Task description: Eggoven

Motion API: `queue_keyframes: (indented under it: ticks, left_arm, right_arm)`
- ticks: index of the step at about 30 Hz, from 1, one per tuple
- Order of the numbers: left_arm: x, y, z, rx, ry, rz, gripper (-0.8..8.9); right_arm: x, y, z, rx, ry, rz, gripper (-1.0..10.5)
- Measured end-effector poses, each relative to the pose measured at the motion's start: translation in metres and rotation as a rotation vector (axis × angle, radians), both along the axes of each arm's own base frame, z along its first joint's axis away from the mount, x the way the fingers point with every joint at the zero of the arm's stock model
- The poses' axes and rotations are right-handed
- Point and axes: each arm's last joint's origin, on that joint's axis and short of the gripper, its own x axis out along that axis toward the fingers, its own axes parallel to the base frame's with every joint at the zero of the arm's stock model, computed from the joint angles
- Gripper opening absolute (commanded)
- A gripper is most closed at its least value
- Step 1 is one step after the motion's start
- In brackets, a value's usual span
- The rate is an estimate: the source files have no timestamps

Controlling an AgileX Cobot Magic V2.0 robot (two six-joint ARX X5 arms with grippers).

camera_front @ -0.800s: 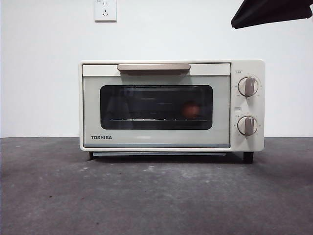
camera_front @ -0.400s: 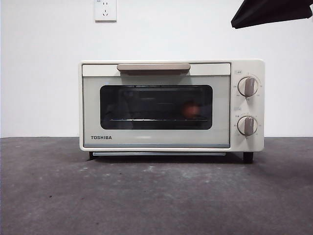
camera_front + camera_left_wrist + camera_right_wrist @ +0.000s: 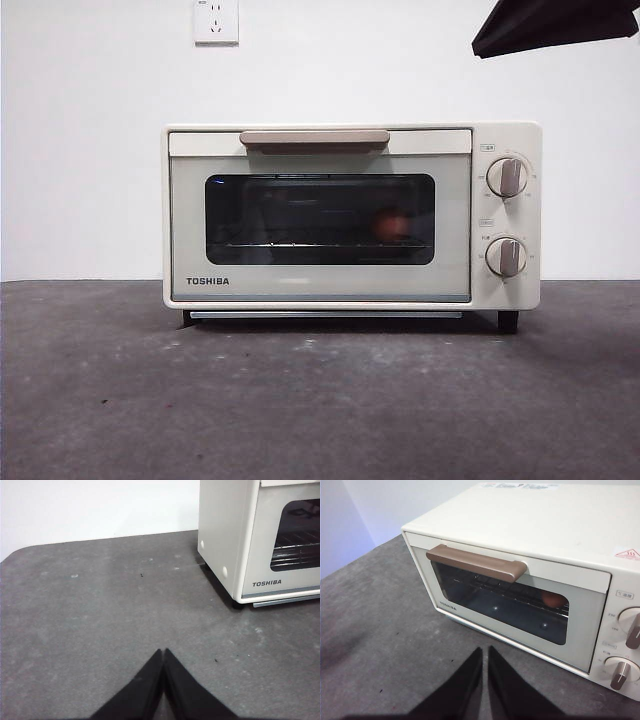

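Note:
The cream TOSHIBA toaster oven [image 3: 350,215] stands on the dark table with its door closed. Through the dark window I see the reddish-brown egg [image 3: 391,224] on the rack at the right side, also visible in the right wrist view as the egg [image 3: 554,599]. My right gripper [image 3: 484,651] hovers shut above the table in front of the oven [image 3: 530,555], holding nothing. My left gripper [image 3: 163,652] is shut and empty over the table to the left of the oven [image 3: 240,540]. A black arm tip [image 3: 555,25] shows at the top right of the front view.
The oven has a tan door handle [image 3: 314,137] and two dials [image 3: 507,177] [image 3: 506,257] on its right panel. A white wall with a socket [image 3: 216,20] rises behind. The grey table [image 3: 320,400] stretches in front of the oven.

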Motion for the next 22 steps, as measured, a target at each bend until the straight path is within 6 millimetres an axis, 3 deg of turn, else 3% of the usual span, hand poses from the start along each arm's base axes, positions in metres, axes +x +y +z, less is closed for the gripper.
queue_keyframes:
  ticks: [22]
  left_arm:
    - [0.0, 0.0001, 0.0001, -0.032, 0.004, 0.006, 0.06]
  right_arm:
    - [0.0, 0.0, -0.0001, 0.0, 0.001, 0.0, 0.0]
